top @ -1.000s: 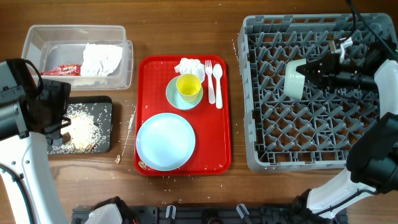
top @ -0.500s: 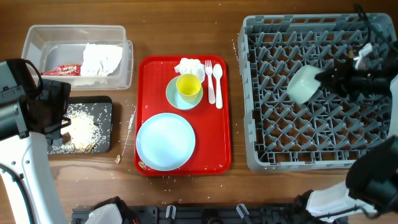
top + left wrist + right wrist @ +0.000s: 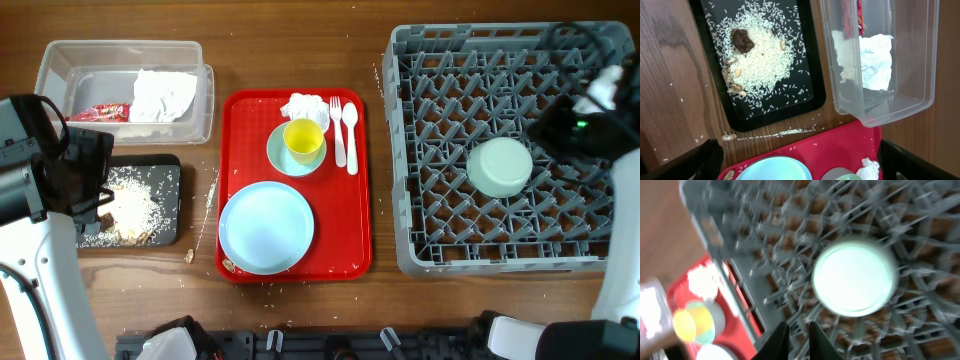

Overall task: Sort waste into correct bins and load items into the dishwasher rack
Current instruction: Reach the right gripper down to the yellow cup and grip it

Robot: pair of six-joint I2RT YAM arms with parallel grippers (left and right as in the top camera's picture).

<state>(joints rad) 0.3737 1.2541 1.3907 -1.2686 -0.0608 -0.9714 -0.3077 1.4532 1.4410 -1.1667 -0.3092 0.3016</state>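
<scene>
The mint-green bowl (image 3: 500, 167) (image 3: 855, 275) lies upside down in the grey dishwasher rack (image 3: 420, 255). My right gripper (image 3: 797, 330) hovers above the rack to the bowl's right, its jaws a narrow gap apart with nothing between them. Over the black tray my left gripper (image 3: 800, 167) stands wide open and empty. Rice (image 3: 760, 57) and a brown scrap (image 3: 741, 40) lie on that tray. A crumpled napkin (image 3: 865, 60) and a red wrapper (image 3: 100, 112) sit in the clear tub (image 3: 60, 58).
A red serving tray (image 3: 355, 250) carries the blue plate (image 3: 266, 227), a saucer (image 3: 283, 155) with the yellow cup (image 3: 304, 138) on it, a white fork (image 3: 337, 130), a spoon (image 3: 350, 128) and another napkin (image 3: 303, 105). Rice crumbs dot the wood beside the black tray.
The right gripper has let go of the bowl, which dropped bottom up onto the rack's pegs. That gripper drew back to the right. The left arm stayed still.
</scene>
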